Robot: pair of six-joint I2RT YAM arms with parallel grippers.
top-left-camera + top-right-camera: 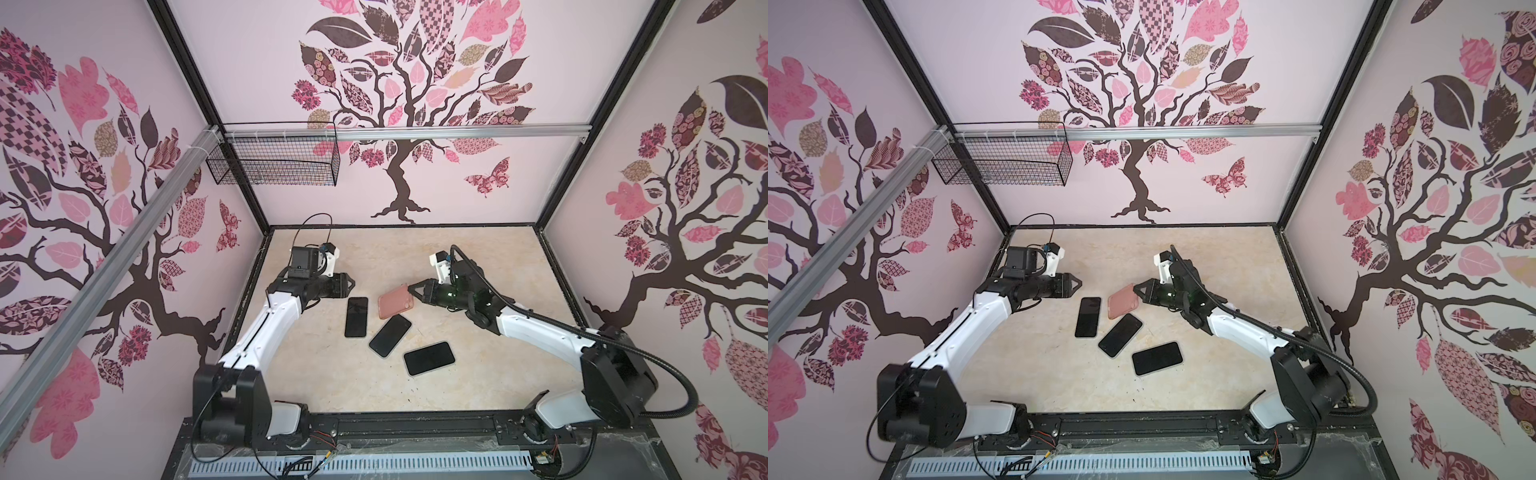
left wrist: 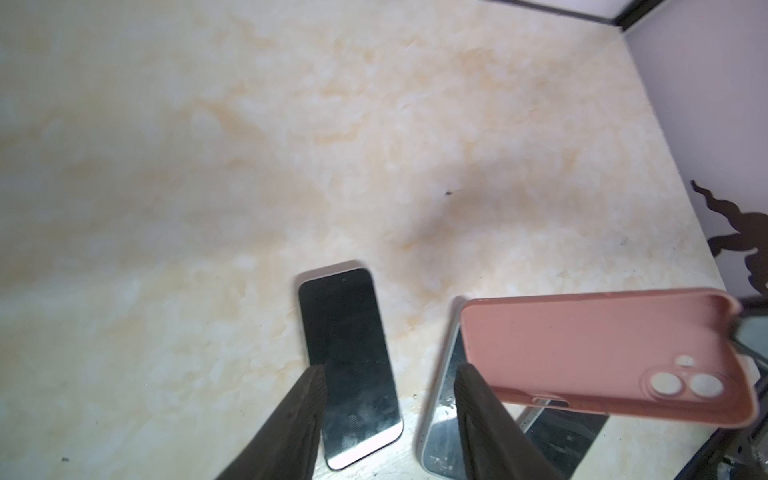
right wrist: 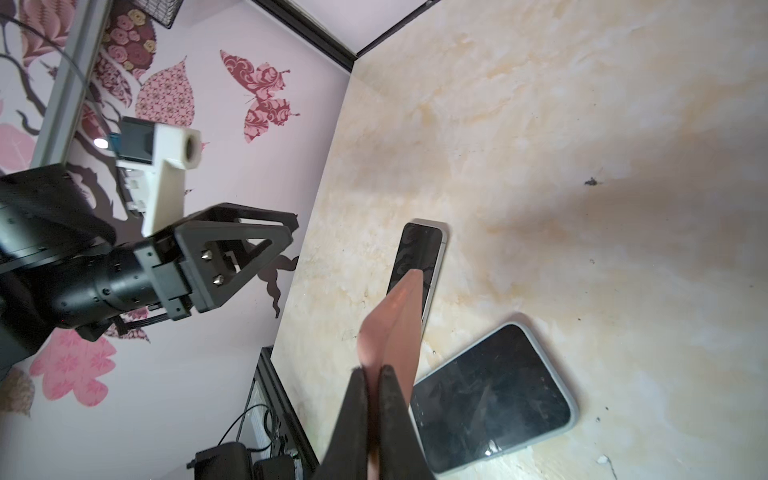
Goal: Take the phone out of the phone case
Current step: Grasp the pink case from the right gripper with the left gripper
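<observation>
Salmon-pink phone case (image 1: 395, 300), black-screened phones (image 1: 356, 316) — on a cream-and-peach marbled tabletop (image 1: 374, 257).

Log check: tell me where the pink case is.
Mid-table in both top views, the pink case hangs pinched in the right gripper, behind the middle phone.

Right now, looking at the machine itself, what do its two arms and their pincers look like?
The left arm and right arm have white shells between chunky black joints. The left pincer and right pincer are black, with tapering triangular-framed fingers. A ribbed black hose follows the right arm; a thin black cable loops over the left.
</observation>
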